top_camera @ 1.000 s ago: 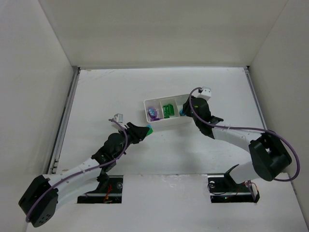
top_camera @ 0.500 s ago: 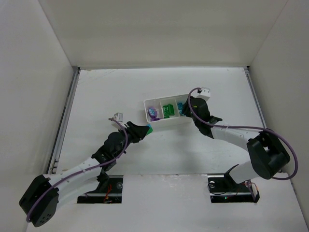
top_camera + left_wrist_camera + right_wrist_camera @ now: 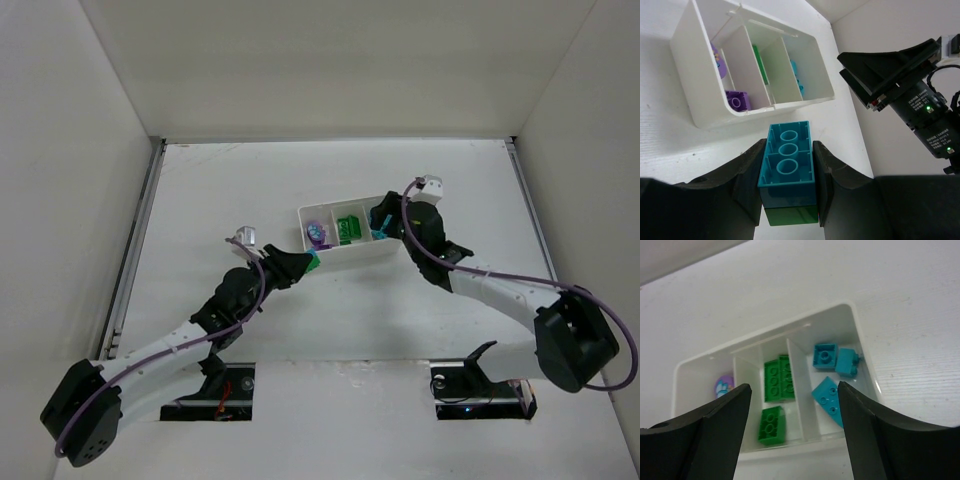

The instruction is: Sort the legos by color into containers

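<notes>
The white tray [image 3: 345, 256] has three compartments: purple legos [image 3: 317, 234] at the left, green legos [image 3: 349, 228] in the middle, teal legos [image 3: 829, 375] at the right. My left gripper [image 3: 788, 175] is shut on a teal brick [image 3: 788, 160] stacked on a green brick [image 3: 791, 216], held just in front of the tray's near-left corner [image 3: 312, 263]. My right gripper [image 3: 795, 405] is open and empty above the tray's right end [image 3: 385, 222]. In the right wrist view the green legos [image 3: 776, 390] lie between its fingers.
White walls enclose the table on the left, back and right. A metal rail [image 3: 137, 235] runs along the left edge. The arm bases [image 3: 465, 385] sit at the near edge.
My right gripper has moved up. My left gripper has edged a little toward the tray with its bricks.
</notes>
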`<state>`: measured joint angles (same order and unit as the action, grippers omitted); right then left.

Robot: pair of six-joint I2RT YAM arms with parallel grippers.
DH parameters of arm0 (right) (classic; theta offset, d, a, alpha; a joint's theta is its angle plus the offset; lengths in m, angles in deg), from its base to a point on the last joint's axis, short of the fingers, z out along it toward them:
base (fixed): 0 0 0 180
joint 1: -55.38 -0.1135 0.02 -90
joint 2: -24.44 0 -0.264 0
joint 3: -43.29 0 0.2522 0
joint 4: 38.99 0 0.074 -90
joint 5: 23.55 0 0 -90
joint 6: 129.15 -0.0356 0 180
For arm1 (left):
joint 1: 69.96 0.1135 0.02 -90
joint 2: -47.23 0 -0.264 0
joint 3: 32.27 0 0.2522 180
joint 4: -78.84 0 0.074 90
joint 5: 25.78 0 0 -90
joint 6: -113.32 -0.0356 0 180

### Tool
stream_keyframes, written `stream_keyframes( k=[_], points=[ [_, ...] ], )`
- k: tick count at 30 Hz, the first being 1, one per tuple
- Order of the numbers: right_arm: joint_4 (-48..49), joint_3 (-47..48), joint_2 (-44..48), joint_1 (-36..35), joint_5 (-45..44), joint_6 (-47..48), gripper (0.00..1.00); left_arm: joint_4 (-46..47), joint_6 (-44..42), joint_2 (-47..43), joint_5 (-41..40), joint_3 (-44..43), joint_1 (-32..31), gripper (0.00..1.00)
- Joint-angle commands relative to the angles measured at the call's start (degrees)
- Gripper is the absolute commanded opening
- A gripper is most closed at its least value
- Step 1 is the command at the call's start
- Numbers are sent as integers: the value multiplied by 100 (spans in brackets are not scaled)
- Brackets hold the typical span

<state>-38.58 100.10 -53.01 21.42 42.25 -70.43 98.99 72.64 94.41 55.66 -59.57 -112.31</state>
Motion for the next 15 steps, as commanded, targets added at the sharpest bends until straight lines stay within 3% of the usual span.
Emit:
stream_keyframes(
  k=[1, 8, 15],
  points=[
    [305, -112, 606, -115, 477, -52, 77, 659, 87, 11, 143, -255, -50, 24],
    [542, -621, 1443, -414, 2242, -842, 78, 1450, 464, -174, 522, 246, 134, 24],
    [1920, -1008, 1162, -827, 3501, -1879, 85, 2338, 1052, -279, 855, 651, 310, 25]
  ],
)
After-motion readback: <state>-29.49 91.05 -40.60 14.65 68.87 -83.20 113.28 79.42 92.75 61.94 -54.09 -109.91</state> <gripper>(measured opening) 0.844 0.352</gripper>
